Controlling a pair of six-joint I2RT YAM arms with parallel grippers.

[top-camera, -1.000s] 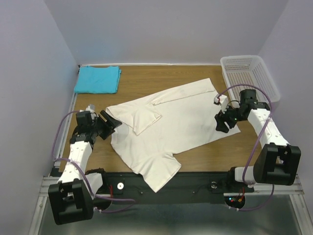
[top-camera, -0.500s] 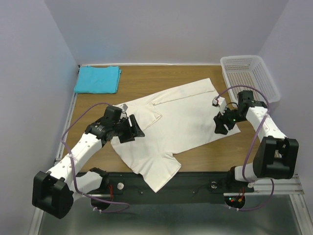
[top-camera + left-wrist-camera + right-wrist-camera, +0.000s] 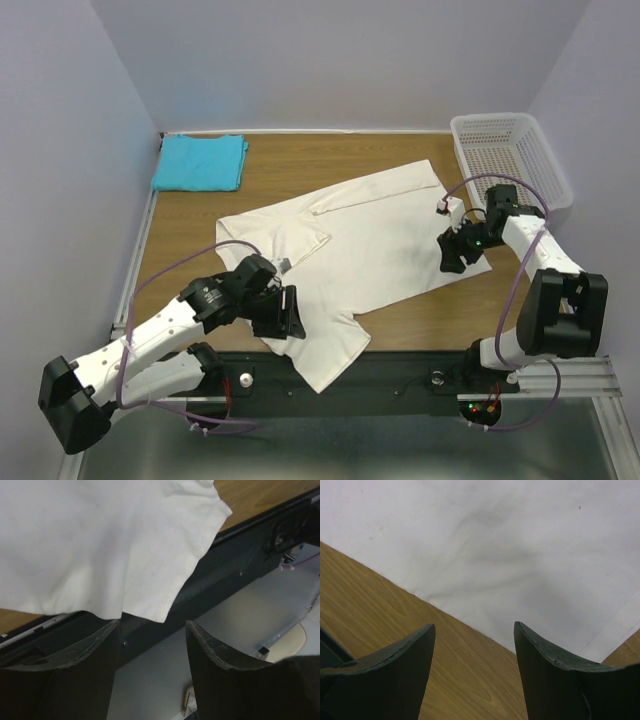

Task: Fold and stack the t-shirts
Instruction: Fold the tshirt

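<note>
- Judging from the layout, the task is roughly half done: the turquoise-blue t-shirt [image 3: 200, 162] lies folded into a tidy rectangle at the far left corner of the table [image 3: 380, 150].
- The cream-white t-shirt [image 3: 370, 240] is not yet folded. It lies spread out and skewed across the middle of the table. A flap, likely a sleeve, is doubled over onto the body at the left, and another sleeve hangs over the near edge.
- Left to do, by my estimate: fold the cream shirt, then stack the two together.
- The left gripper [image 3: 290, 315] hangs over the near-left part of the cream shirt, close to the overhanging sleeve. In the wrist view its fingers [image 3: 75, 650] stand apart with nothing between them.
- The right gripper [image 3: 452, 255] sits at the shirt's right hem, jaws parted and holding nothing, straddling the line where cloth meets wood.
- The cloth is plain, matte and thin, with faint soft creases and a stitched hem line at the right edge.
- A white mesh basket [image 3: 510, 150] stands at the far right corner.
</note>
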